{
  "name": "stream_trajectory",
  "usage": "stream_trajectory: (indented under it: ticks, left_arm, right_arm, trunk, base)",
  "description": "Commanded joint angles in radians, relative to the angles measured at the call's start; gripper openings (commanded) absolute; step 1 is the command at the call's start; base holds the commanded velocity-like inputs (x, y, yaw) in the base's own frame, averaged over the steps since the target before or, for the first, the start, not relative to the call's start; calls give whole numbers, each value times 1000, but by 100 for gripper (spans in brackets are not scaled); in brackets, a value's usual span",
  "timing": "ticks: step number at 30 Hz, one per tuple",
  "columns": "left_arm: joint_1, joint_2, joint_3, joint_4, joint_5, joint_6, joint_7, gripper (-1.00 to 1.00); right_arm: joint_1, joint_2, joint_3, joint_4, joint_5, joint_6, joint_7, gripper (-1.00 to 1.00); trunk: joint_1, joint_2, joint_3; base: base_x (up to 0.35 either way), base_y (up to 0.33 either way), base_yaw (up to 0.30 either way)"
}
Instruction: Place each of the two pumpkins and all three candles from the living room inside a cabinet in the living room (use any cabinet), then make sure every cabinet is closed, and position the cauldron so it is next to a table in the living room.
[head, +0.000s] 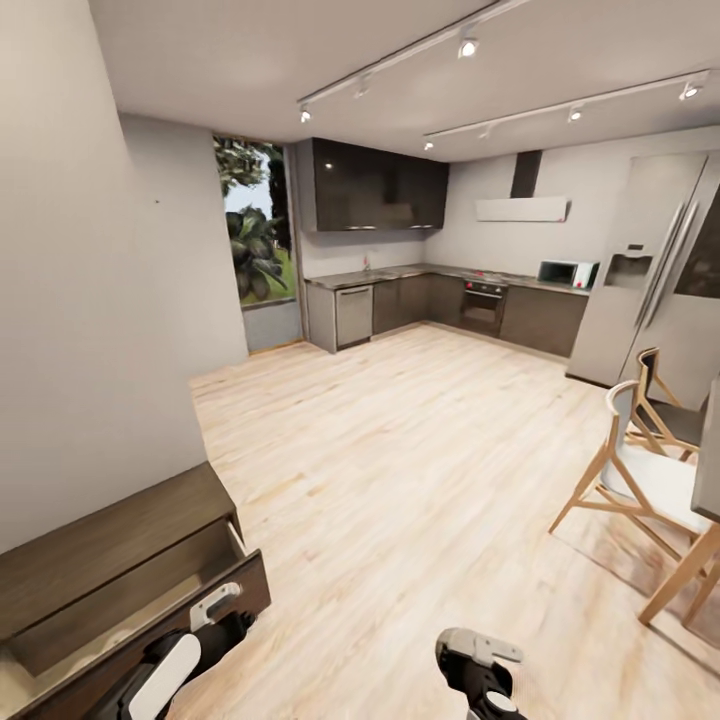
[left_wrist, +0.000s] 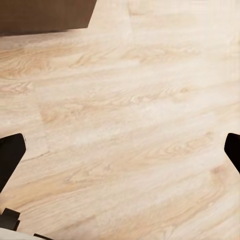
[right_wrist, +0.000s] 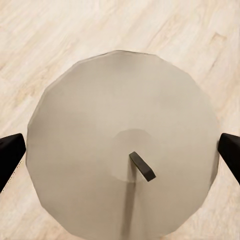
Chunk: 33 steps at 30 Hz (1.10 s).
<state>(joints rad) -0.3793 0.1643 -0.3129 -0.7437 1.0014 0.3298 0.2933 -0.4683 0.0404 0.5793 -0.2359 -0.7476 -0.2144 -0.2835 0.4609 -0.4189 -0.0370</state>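
The dark-brown cabinet (head: 100, 545) stands against the wall at lower left, its top drawer (head: 150, 595) pulled out over the floor. The drawer's inside looks pale, and I cannot make out any contents. My left arm (head: 180, 660) hangs just in front of the drawer. In the left wrist view, my left gripper (left_wrist: 120, 155) is open over bare floor, with a corner of the cabinet (left_wrist: 45, 15) beyond it. My right gripper (right_wrist: 120, 150) holds a pale grey round candle with a small dark wick. The pumpkins, other candles and cauldron are out of view.
Light wood floor (head: 400, 450) stretches ahead to a kitchen with glossy dark cupboards (head: 375, 185), an oven (head: 484, 305) and a fridge (head: 650, 280). Two wooden chairs (head: 640, 480) and a table edge (head: 708, 460) stand at the right. A grey wall (head: 80, 300) runs along the left.
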Motion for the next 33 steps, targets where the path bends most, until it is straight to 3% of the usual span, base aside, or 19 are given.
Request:
stream_trajectory:
  ticks: [1, 11, 16, 25, 33]
  left_arm:
    - [-1, 1, -5, -2, 11, 0, 9, 100]
    - [-1, 11, 10, 7, 17, 4, 11, 100]
    - [-3, 11, 45, 57, 16, 3, 12, 100]
    - [-4, 10, 55, 69, 9, 2, 134, 100]
    - [-4, 14, 57, 69, 9, 0, 142, 100]
  right_arm:
    - [-1, 0, 10, 0, -8, -7, -4, -100]
    - [-1, 0, 13, 0, -6, -13, -6, -100]
    - [-1, -1, 14, 0, -6, -13, -6, -100]
    - [-1, -1, 16, 0, 5, -13, -6, -100]
    - [-1, 0, 16, 0, 49, -13, -6, -100]
  trunk:
    - [-3, 5, 1]
    - [-11, 19, 7]
    - [-11, 19, 7]
    - [-11, 19, 7]
    - [-11, 19, 7]
  base:
    - [0, 0, 284]
    - [0, 0, 284]
    - [0, 0, 284]
    - [0, 0, 284]
    - [0, 0, 284]
